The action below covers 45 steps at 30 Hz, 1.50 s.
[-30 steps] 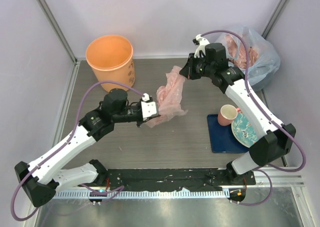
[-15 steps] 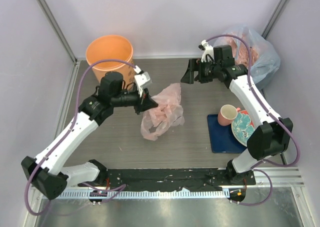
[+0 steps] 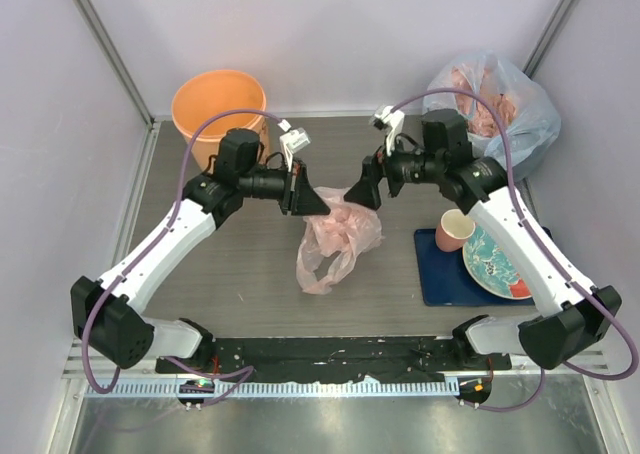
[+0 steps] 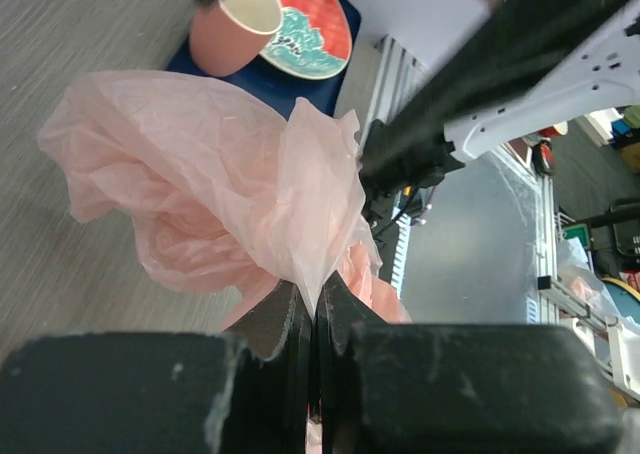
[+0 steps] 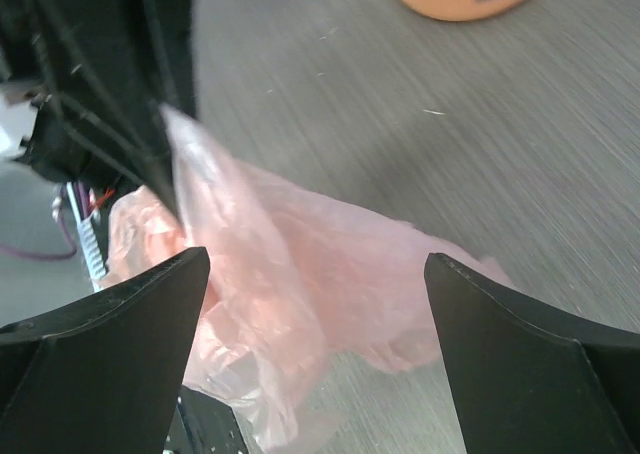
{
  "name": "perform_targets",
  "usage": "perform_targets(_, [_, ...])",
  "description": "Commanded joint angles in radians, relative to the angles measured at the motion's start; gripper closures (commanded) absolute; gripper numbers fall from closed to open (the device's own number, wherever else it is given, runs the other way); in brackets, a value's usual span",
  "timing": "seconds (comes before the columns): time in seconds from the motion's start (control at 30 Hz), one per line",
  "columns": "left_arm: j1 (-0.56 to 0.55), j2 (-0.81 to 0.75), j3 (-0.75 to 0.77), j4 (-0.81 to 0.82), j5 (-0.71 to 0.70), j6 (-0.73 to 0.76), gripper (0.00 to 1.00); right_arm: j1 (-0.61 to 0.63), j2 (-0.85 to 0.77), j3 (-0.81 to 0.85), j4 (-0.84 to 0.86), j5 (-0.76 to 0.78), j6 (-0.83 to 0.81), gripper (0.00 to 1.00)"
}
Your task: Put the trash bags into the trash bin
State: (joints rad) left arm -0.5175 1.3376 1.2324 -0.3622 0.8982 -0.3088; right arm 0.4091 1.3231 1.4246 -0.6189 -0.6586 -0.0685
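Top external: left tool pinches a crinkly pale-pink plastic bag, hanging at its 5 o'clock. Spread right tool sits at bag's 1 o'clock.

Two white arms with black joints, looping purple cables and seemingly scuffed black fingers

L claw is over mid desk, tips pinched on top of pink bag. Bag trails crumpled toward near edge; can't tell if its lower end touches desk. R claw sits just beside bag's top, facing L claw from opp. side. Orange bin stands upright at back-L corner, well apart from bag. Back-R: clear sack w/ pink plastic inside. R side: pink cup on blue mat, plate just beside cup.
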Motion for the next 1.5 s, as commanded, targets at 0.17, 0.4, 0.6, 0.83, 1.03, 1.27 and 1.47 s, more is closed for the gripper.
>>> perform_targets(0.17, [0.010, -0.005, 0.029, 0.101, 0.134, -0.052, 0.94, 0.115, -0.025, -0.070, 0.070, -0.061, -0.134, 0.07])
perform_targets(0.4, [0.085, -0.017, 0.009, 0.194, 0.199, -0.130, 0.92, 0.155, -0.084, -0.184, 0.065, 0.010, -0.174, 0.68])
perform_targets(0.6, [0.210, -0.083, 0.035, 0.163, 0.035, -0.121, 0.50, 0.152, -0.075, -0.155, 0.110, 0.137, -0.038, 0.99])
perform_targets(0.83, [0.249, -0.288, -0.172, 0.247, -0.013, -0.130, 0.19, 0.131, -0.068, -0.131, 0.188, 0.129, 0.170, 0.99])
perform_targets(1.03, [0.228, -0.299, -0.220, 0.282, 0.001, -0.164, 0.10, 0.131, -0.055, -0.130, 0.229, 0.122, 0.262, 0.99])
perform_targets(1.27, [0.119, -0.255, -0.215, 0.319, -0.050, -0.148, 0.10, 0.132, -0.045, -0.158, 0.268, 0.083, 0.311, 0.99])
perform_targets(1.47, [0.089, -0.232, -0.157, 0.266, -0.103, -0.087, 0.65, 0.135, -0.051, -0.153, 0.231, 0.074, 0.268, 0.99])
